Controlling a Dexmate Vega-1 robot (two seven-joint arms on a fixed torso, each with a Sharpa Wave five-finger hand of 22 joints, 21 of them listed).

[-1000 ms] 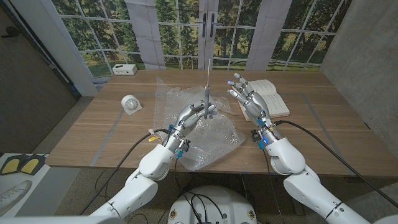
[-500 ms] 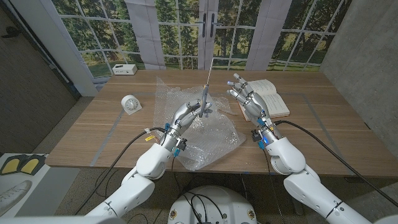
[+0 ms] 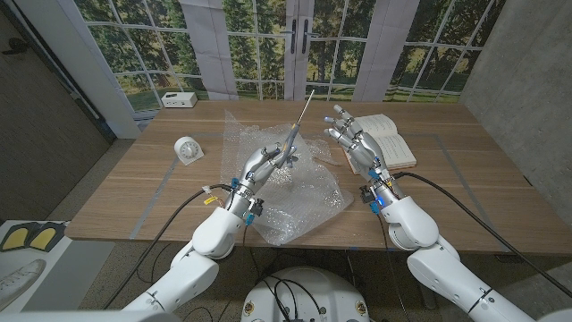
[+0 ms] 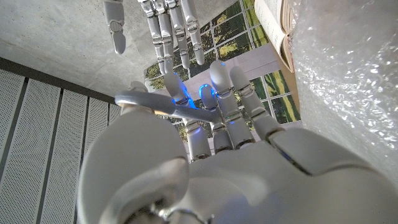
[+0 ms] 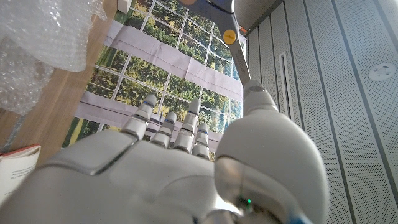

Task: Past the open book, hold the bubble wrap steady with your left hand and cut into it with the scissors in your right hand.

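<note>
Broadly, a wooden table before a printed backdrop of windows and trees.

Next down in size, clear bubble wrap: crumpled across the table's middle, reaching from near the front edge back towards the far side, with its right border just beside an open book. Seen also as a rumpled clear mass in the left wrist view and the right wrist view.

Open book: pages up, right of the wrap, partly hidden behind the raised right robot hand. Page edges visible from the left wrist, one corner from the right wrist.

Left robot hand, above the wrap's middle: wrapped around the handles of grey scissors, blades shut, tilted up and away to the right, tip against the backdrop. Handle loop between the fingers in the left wrist view.

Right robot hand, raised over the near-left part of the book: holding nothing, fingers spread and reaching up, near the scissors without touching them. Blade and yellow pivot screw just past its fingertips in the right wrist view.

Smaller still, left of the wrap and well apart from it: a round white clock.

Smallest, at the far-left edge: a white box-shaped device.
</note>
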